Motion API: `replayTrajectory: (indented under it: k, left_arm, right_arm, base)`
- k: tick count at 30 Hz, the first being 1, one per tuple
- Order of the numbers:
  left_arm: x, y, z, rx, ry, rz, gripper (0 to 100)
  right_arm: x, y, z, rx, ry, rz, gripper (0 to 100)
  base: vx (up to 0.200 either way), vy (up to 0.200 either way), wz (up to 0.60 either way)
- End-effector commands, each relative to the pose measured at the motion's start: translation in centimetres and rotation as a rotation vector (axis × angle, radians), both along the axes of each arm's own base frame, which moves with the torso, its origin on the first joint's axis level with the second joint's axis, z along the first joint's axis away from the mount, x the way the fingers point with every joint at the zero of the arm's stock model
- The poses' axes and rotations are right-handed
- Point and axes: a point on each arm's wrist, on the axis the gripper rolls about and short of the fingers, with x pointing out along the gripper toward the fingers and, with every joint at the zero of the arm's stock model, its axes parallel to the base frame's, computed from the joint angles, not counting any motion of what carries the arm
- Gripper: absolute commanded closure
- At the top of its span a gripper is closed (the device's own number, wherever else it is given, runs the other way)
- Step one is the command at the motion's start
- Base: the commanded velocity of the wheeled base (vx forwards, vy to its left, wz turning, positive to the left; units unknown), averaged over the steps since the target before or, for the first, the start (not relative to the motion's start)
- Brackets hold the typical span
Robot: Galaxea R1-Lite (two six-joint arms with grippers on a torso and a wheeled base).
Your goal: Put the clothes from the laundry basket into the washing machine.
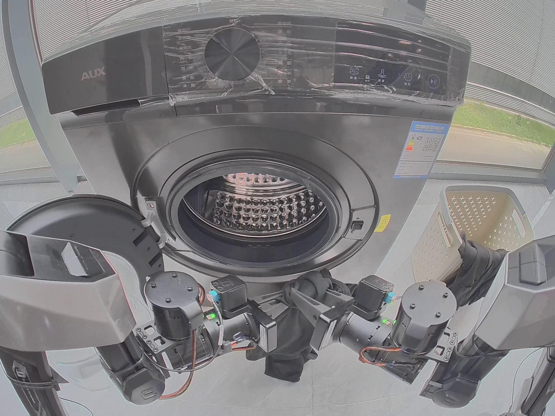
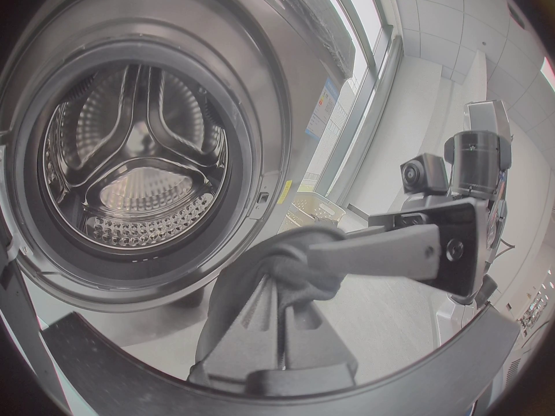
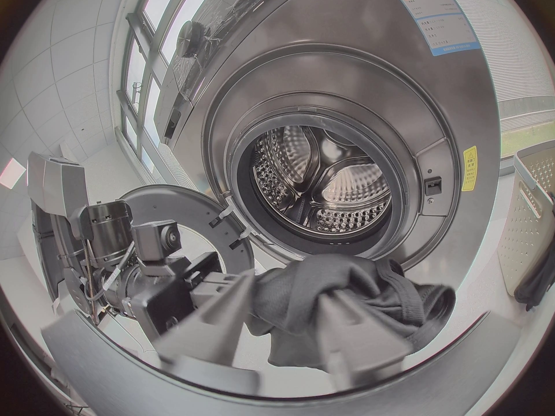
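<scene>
**Q:** Fingers, quick?
**A:** My left fingers (image 2: 248,336) are pinched tight on a fold of the dark garment (image 1: 286,351). My right fingers (image 3: 355,336) stand wider, opening round a fat bunch of the same piece. The two sets are nearly tip to tip, with the cloth bridging them and a loose tail hanging below.

**Q:** Target?
**A:** The drum (image 1: 257,209) of the washing machine (image 1: 277,134) is just ahead of both sets of fingers and a bit above them. The door (image 1: 87,226) is swung open, out beyond my left fingers. The drum looks empty.

**Q:** How to do the step right?
**A:** My call is to let go with the right and raise the cloth with the left alone until the hanging tail clears the lower lip of the opening. Then I push forward well past the seal before letting go. If I drop it short, the cloth probably slumps over the lip. I'd open the left and let the cloth fall into the drum, then back straight out.

**Q:** Risks?
**A:** The tail could catch on the lip, or the soft fabric could cling to a finger and drag back out. My left side passes closest to the door hinge, so I'd keep it inboard.

**Q:** What's left?
**A:** The laundry basket (image 1: 480,215) is off beyond my right fingers, with another dark piece (image 1: 477,267) draped over its rim. There's more to fetch, so I judge the task is still early.
</scene>
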Motion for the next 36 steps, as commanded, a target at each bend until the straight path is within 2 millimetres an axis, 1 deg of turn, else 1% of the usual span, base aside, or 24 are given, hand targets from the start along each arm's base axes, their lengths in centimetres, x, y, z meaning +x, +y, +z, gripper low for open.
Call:
replayTrajectory:
  k: [1,5,8,10,13,15,19,25,31,36]
  left_arm:
    - [-0.3,0.7,1.4,-0.026,-0.029,0.012,100]
    - [-0.7,1.3,2.5,-0.049,-0.045,0.019,100]
    - [-0.9,1.6,3.1,-0.062,-0.058,0.022,100]
    - [-1.0,1.6,3.4,-0.067,-0.064,0.020,100]
    - [-1.2,1.8,3.5,-0.067,-0.064,0.022,100]
    - [-1.4,2.0,3.6,-0.065,-0.063,0.028,100]
    - [-1.9,2.4,3.9,-0.069,-0.066,0.039,100]
    - [-2.1,2.7,4.6,-0.083,-0.082,0.042,100]
    - [-2.1,3.0,4.5,-0.077,-0.079,0.046,100]
    - [-2.5,3.3,4.4,-0.070,-0.071,0.043,100]
  right_arm:
    - [-0.2,-0.3,-0.1,-0.006,0.011,-0.003,0]
    - [-0.7,-1.8,-0.1,-0.033,0.027,-0.025,0]
    - [-1.1,-3.0,-0.9,-0.075,0.057,-0.051,0]
    - [-1.2,-3.5,-1.1,-0.088,0.069,-0.060,0]
    - [-1.0,-3.9,-1.2,-0.094,0.073,-0.075,0]
    - [-0.3,-4.7,-1.2,-0.097,0.077,-0.112,0]
    - [0.3,-5.7,-1.6,-0.114,0.090,-0.152,0]
    - [0.7,-6.2,-2.1,-0.130,0.103,-0.175,0]
    - [0.8,-6.1,-3.5,-0.164,0.144,-0.176,0]
    - [1.9,-6.4,-3.6,-0.153,0.141,-0.212,0]
  base:
    - [0.000,0.000,0.00]
    - [0.000,0.000,0.00]
    - [0.000,0.000,0.00]
    - [0.000,0.000,0.00]
    - [0.000,0.000,0.00]
    - [0.000,0.000,0.00]
    - [0.000,0.000,0.00]
    - [0.000,0.000,0.00]
    - [0.000,0.000,0.00]
    - [0.000,0.000,0.00]
